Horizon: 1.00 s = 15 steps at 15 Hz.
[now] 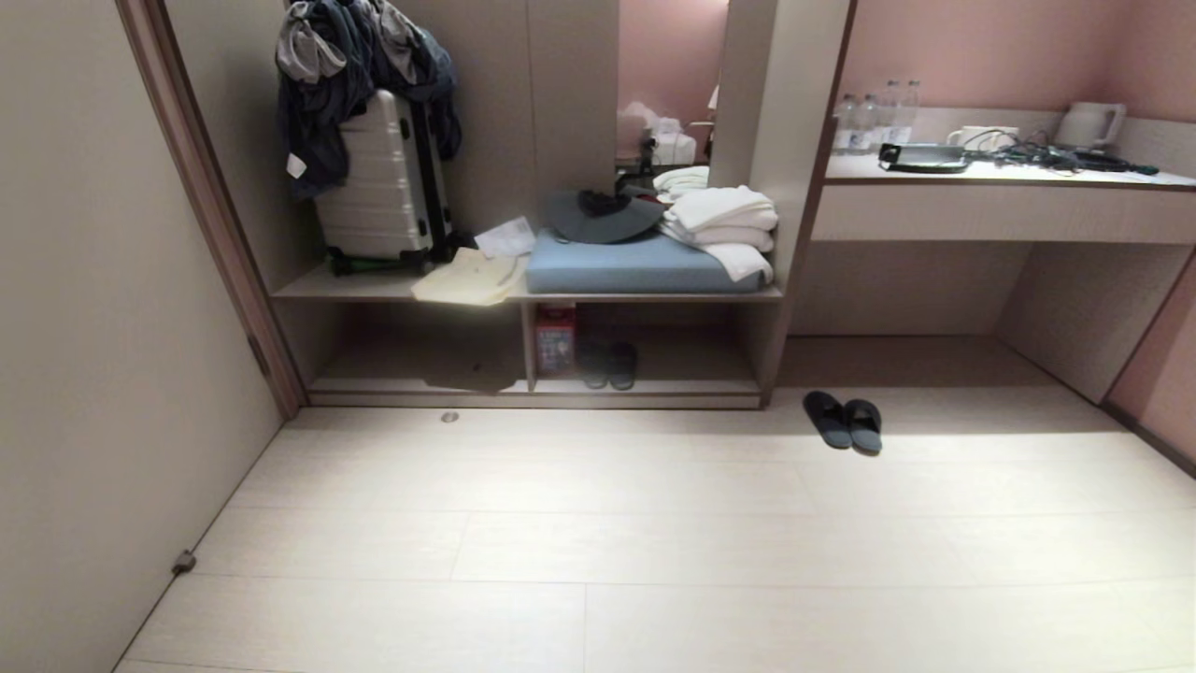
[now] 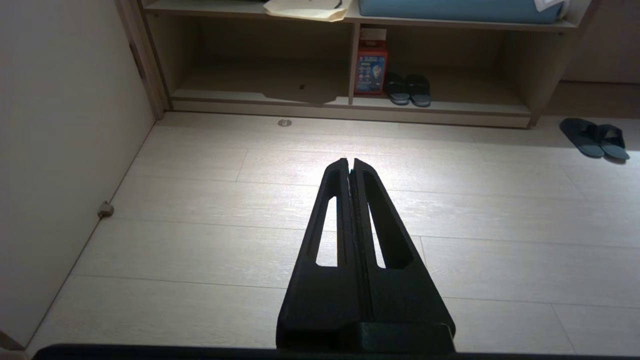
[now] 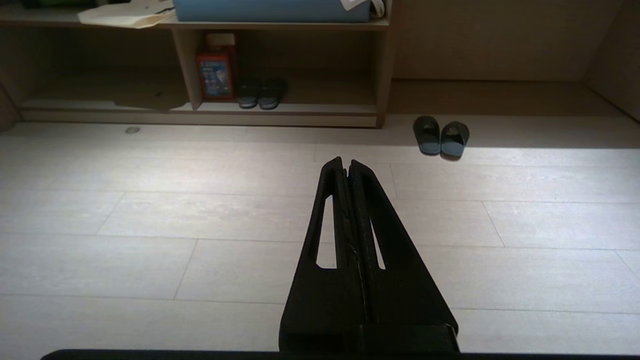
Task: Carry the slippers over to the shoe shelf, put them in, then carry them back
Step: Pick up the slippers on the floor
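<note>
The slippers (image 1: 843,421), a black pair with grey-blue footbeds, lie side by side on the pale floor just right of the shoe shelf (image 1: 673,383), in front of the desk recess. They also show in the left wrist view (image 2: 594,138) and the right wrist view (image 3: 441,136). The shoe shelf (image 2: 465,106) (image 3: 320,107) is a low beige cubby split by an upright divider. My left gripper (image 2: 349,161) and right gripper (image 3: 346,161) are both shut on nothing, hanging over bare floor well short of the slippers. Neither arm shows in the head view.
Another dark pair of slippers (image 1: 608,365) and a red box (image 1: 555,340) sit in the shelf's right compartment. A suitcase (image 1: 378,182), a blue cushion (image 1: 645,264) and towels (image 1: 724,224) lie on top. A wall (image 1: 93,327) runs along the left; the desk counter (image 1: 1000,201) stands at right.
</note>
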{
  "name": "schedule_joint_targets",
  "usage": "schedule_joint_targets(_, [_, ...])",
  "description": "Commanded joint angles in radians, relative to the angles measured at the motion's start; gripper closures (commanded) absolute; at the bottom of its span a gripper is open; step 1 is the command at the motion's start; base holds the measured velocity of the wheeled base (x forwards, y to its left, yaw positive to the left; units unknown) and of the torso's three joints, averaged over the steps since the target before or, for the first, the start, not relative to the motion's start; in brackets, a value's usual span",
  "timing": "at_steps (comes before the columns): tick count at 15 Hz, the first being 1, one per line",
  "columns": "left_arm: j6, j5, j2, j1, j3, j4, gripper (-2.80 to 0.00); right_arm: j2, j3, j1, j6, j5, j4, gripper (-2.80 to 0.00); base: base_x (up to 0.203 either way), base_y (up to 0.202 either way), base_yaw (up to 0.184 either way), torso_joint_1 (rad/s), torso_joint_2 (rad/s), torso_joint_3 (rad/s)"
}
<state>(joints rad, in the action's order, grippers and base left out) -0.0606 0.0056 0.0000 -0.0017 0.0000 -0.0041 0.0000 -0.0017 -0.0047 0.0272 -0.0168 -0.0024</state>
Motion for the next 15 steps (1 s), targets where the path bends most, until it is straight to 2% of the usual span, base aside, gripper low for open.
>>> schedule_joint_targets(1, [0.0, 0.001, 0.0, 0.0, 0.0, -0.001, 0.0, -0.001, 0.0, 0.0, 0.0, 0.001, -0.001, 0.0, 0.0, 0.0, 0.0, 0.0, 0.0, 0.0])
schedule_joint_targets(8, [0.004, 0.002, 0.001, 0.0, 0.0, -0.004, 0.0, -0.002, 0.0, 0.0, -0.001, 0.003, -0.001, 0.0, 0.013, 0.0, 0.0, 0.001, 0.0, -0.001])
schedule_joint_targets(15, [0.005, 0.002, 0.002, 0.0, 0.0, -0.002, 0.0, -0.002, 0.0, 0.0, -0.001, 0.003, -0.001, 0.0, 0.193, 0.0, -0.002, 0.004, 0.0, 0.002])
